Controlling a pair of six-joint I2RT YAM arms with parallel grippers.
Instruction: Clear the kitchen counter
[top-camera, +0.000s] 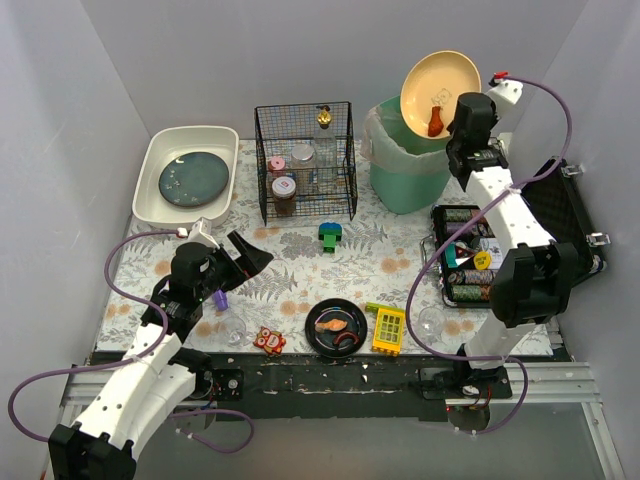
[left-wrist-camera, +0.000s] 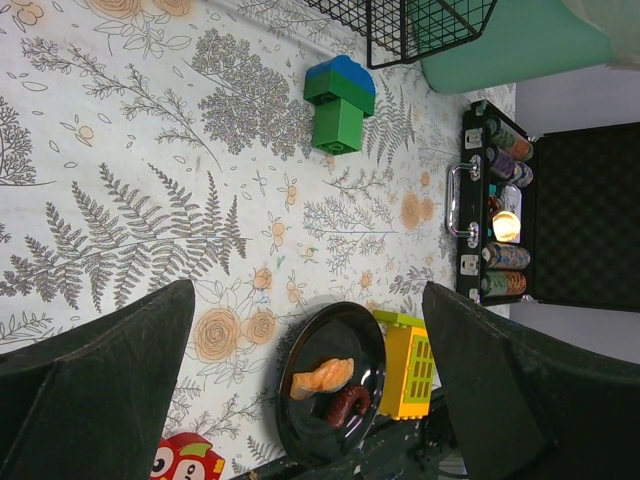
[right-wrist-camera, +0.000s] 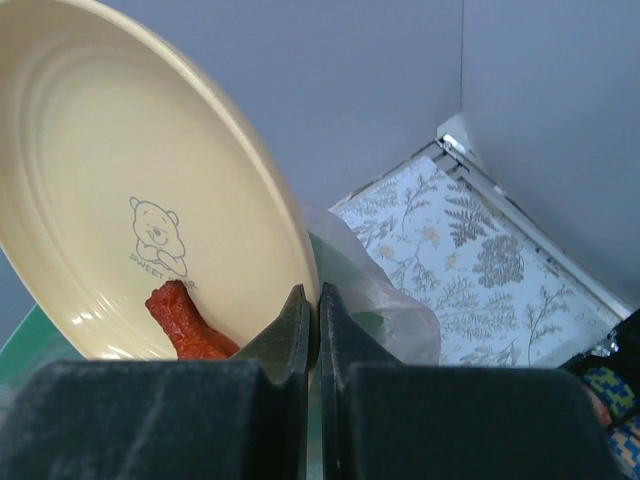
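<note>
My left gripper (left-wrist-camera: 308, 330) hangs low at 9 o'clock of the desk (top-camera: 400, 265), spread as wide as it goes and holding nothing. The desk, covered in a leaf-print cloth, fills the middle of the overhead view and is far from cleared.

- Along its near edge, at about 6 o'clock, lie a red owl toy (top-camera: 268, 340), a black plate (top-camera: 336, 327) with two food scraps, and a yellow crate toy (top-camera: 388, 330) just beside the plate.
- A green and blue block (top-camera: 330, 235) stands alone near the centre.
- At 3 o'clock an open black case (top-camera: 480, 260) holds small jars.
- Further back, at 12 o'clock, stands a wire basket (top-camera: 305, 160) with jars inside.
- At 10 o'clock a white tub (top-camera: 150, 180) holds a dark plate.
- Farthest, at 1 o'clock, is a green bin (top-camera: 410, 170) with a plastic liner.

My right gripper (right-wrist-camera: 313, 320) is raised above that bin and pinched shut on the rim of a cream plate (right-wrist-camera: 120, 180), which is tilted steeply. A reddish food scrap (right-wrist-camera: 185, 320) sits at the plate's low edge, not yet fallen.

I judge this to be the scraping step: emptying the leftover into the bin. Next I would likely need to tilt the plate further or give it a small shake, keeping the low edge over the liner so the scrap drops in. After that, the plate probably belongs in the tub.
</note>
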